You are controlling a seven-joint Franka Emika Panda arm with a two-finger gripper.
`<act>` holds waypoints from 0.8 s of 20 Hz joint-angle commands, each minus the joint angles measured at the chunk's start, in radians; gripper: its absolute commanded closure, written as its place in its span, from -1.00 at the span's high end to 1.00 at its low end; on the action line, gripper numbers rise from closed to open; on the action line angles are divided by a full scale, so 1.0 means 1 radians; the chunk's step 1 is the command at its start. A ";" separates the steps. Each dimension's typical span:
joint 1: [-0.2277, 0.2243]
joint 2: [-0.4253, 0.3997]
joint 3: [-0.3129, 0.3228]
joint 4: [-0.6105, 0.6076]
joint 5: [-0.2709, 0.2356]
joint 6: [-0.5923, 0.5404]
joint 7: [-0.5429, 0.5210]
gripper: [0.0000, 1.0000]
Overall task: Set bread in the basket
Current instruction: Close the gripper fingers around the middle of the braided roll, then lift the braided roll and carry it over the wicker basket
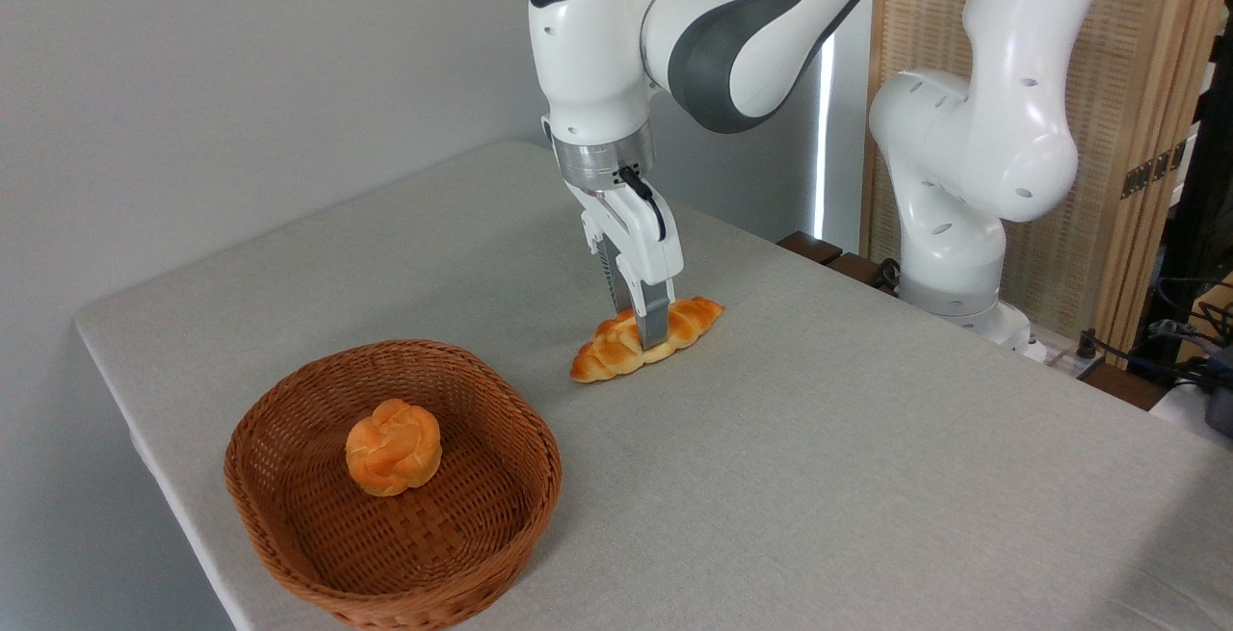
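The bread, a long braided golden loaf, lies on the grey table right of centre, its pointed ends toward lower left and upper right. My gripper has come straight down over its middle. The near finger stands in front of the loaf and the far finger goes down behind it, so the jaws straddle it, closed on it from each side. The loaf rests on the table. The basket, shallow reddish-brown wicker, stands at the front left, well apart from the gripper.
A small round knotted orange bun lies in the middle of the basket. The table edge runs close along the basket's left and front. The arm's white base stands at the back right, in front of a wooden screen.
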 commanded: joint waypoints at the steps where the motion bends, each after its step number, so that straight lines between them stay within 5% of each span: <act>1: -0.012 -0.012 0.014 -0.008 0.009 0.025 0.012 -0.06; 16: -0.012 0.005 0.060 0.219 -0.004 -0.025 0.005 -0.22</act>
